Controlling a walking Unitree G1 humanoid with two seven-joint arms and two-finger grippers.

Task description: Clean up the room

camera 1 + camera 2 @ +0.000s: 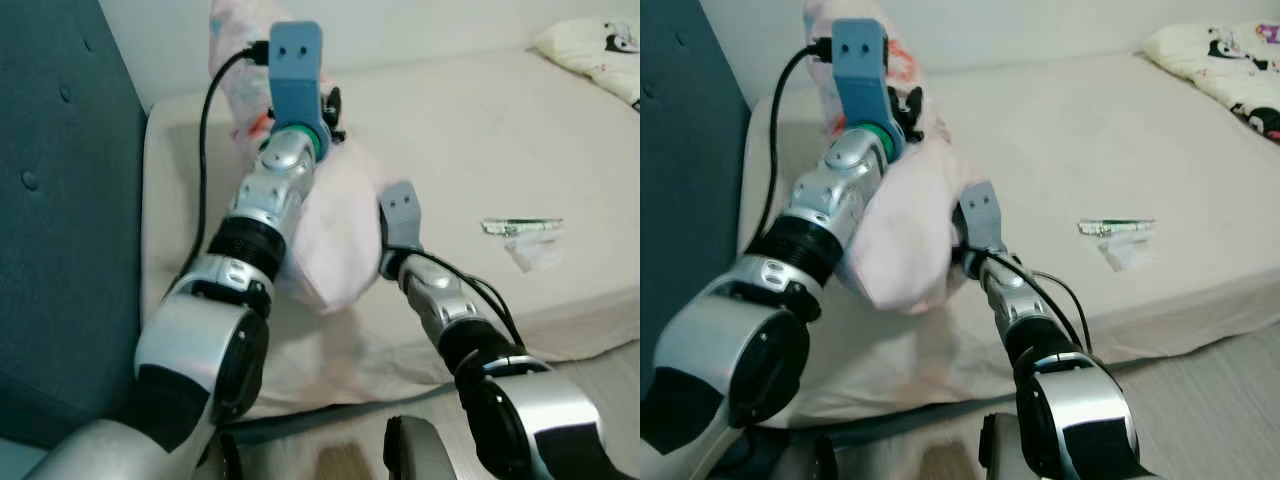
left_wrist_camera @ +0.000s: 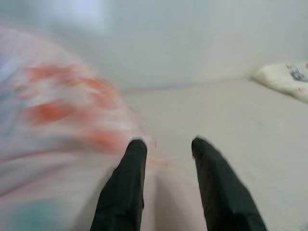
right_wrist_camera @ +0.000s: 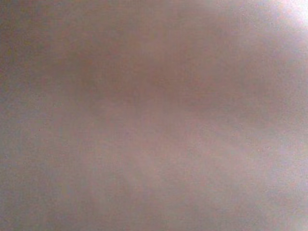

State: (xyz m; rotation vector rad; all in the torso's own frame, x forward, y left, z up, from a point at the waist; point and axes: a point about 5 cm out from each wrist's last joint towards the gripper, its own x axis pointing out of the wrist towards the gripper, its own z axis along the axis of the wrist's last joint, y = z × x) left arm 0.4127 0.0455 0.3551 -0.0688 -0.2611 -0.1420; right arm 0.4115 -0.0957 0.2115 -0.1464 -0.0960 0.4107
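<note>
Both arms are up over the bed (image 1: 470, 130). Left gripper (image 2: 166, 151) sits at the far-left corner, fingers (image 2: 126, 183) parted with pink fabric showing between and under them, no clear clamp. It's against the pale pink pillow (image 1: 335, 235) (red-printed at its far end), which is held up between the grippers over the left part of the mattress beside the teal headboard (image 1: 60, 200). Right gripper is pushed into the pillow's near-right side; its wrist view is just pink blur, so can't tell how its fingers stand. A small wrapper (image 1: 522, 228) lies to the right on the sheet; a patterned pillow (image 1: 600, 50) is at the far right.
</note>
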